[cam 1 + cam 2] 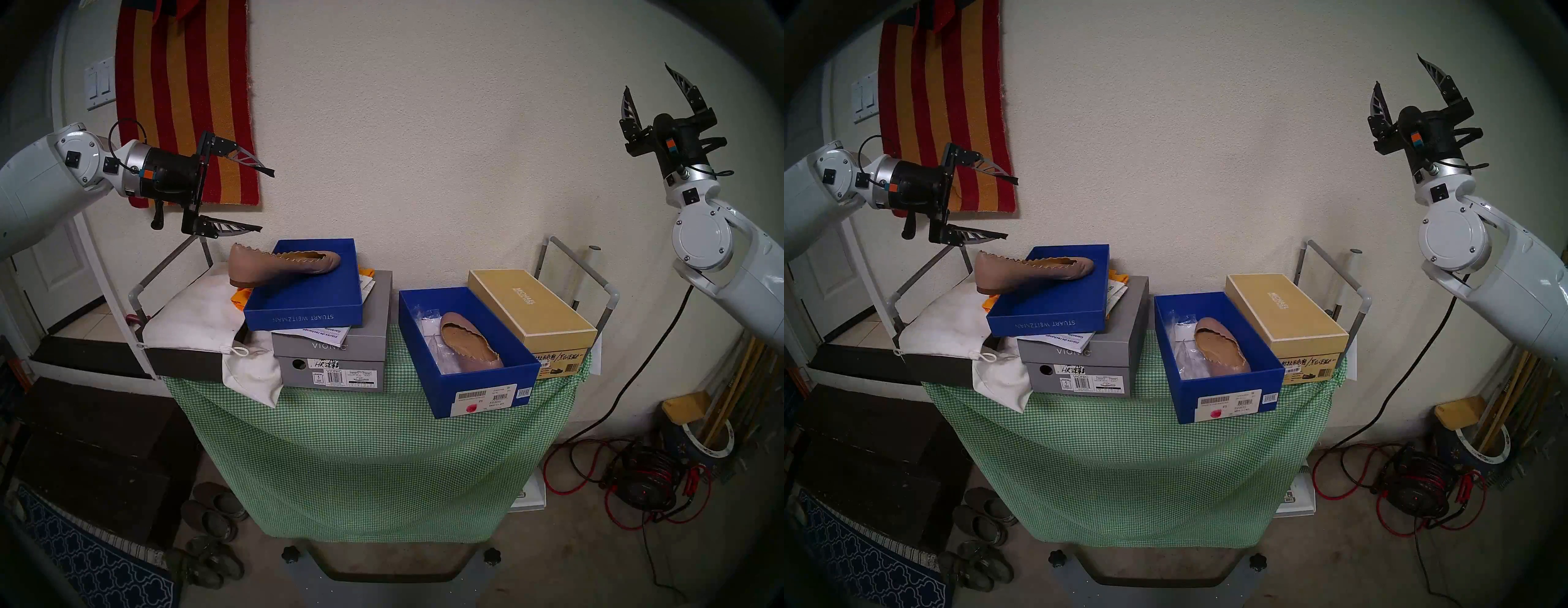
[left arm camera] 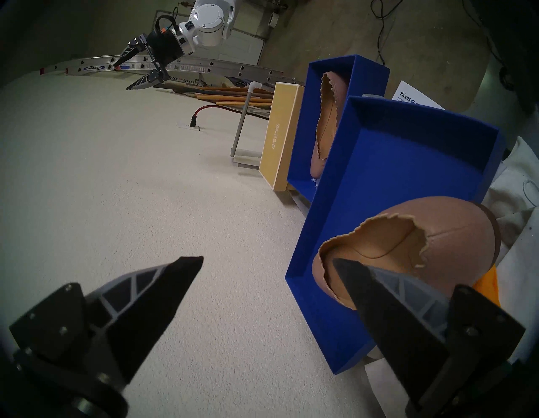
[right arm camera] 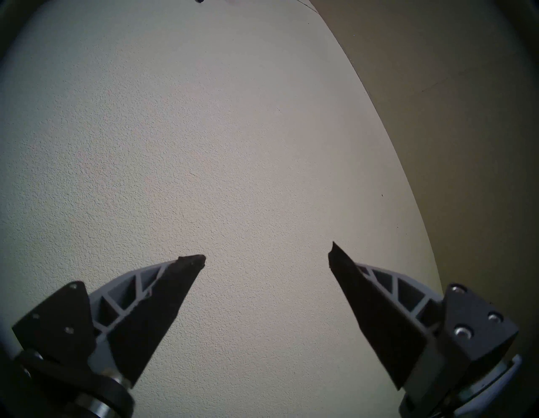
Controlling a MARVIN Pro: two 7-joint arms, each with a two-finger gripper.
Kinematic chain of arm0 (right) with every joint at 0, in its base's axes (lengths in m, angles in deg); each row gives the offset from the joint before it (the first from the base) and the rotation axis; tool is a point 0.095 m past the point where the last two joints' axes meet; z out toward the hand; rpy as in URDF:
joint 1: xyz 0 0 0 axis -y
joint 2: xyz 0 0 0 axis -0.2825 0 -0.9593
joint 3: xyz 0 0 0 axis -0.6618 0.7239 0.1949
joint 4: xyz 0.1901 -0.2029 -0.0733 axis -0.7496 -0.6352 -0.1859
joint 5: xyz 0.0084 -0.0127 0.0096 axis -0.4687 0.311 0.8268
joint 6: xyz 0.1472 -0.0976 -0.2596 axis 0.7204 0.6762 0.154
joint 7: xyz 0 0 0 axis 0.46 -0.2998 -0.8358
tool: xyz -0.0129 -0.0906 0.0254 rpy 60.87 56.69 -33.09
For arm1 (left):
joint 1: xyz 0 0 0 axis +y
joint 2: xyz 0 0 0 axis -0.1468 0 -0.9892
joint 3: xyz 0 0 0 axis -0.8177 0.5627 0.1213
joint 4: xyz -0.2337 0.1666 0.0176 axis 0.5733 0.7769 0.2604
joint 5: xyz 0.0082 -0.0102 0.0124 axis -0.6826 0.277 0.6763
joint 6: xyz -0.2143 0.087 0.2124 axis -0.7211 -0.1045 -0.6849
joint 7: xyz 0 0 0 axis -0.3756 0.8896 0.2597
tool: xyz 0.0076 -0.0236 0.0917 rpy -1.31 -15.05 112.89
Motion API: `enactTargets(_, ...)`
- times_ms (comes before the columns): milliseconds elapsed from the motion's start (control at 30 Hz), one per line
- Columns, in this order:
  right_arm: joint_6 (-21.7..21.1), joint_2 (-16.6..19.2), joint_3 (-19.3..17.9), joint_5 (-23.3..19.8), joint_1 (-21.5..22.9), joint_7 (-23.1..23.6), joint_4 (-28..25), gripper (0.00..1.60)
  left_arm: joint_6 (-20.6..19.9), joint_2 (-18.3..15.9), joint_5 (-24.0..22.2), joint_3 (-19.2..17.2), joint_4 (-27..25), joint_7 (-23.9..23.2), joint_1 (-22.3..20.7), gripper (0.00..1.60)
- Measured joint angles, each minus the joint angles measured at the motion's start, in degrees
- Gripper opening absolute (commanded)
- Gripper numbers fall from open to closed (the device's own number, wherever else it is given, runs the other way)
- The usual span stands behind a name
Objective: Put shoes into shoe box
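One beige-pink flat [image 1: 469,344] [image 1: 1221,350] [image 2: 326,122] lies inside the deep blue shoe box [image 1: 488,382] [image 1: 1229,382] [image 2: 376,76], on crumpled plastic wrap. The other flat [image 1: 280,263] [image 1: 1030,271] [image 2: 408,251] rests across the left rim of the shallow blue lid [image 1: 314,305] [image 1: 1055,314] [image 2: 408,163], heel overhanging. My left gripper [image 1: 265,199] [image 1: 1011,208] [image 2: 267,259] hangs open just above and left of that heel, fingers pointing right, nothing between them. My right gripper [image 1: 645,76] [image 1: 1397,70] [image 3: 267,255] is raised high at the right, open, empty, pointing at the wall.
The lid sits on papers atop a gray VIONIC box [image 1: 335,356]. A tan box [image 1: 530,310] stands right of the shoe box. A white cloth bag [image 1: 199,314] and dark box lie at left. Green checked cloth [image 1: 360,446] covers the table. Dark slippers and cables are on the floor.
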Motion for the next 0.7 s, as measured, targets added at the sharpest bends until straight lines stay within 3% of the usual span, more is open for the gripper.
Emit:
enactTargets(467,-0.8,-0.1,-0.1,-0.3,-0.1,-0.6,-0.3,1.6,0.0,-1.9,1.6,3.4,-1.2,0.0,-3.3,1.6)
enactTargets(700,-1.2,-0.2,-0.1,-0.4,-0.1,-0.9,-0.4,1.6,0.0,-3.1,3.2,3.3,-0.2,0.0,-6.3,1.6)
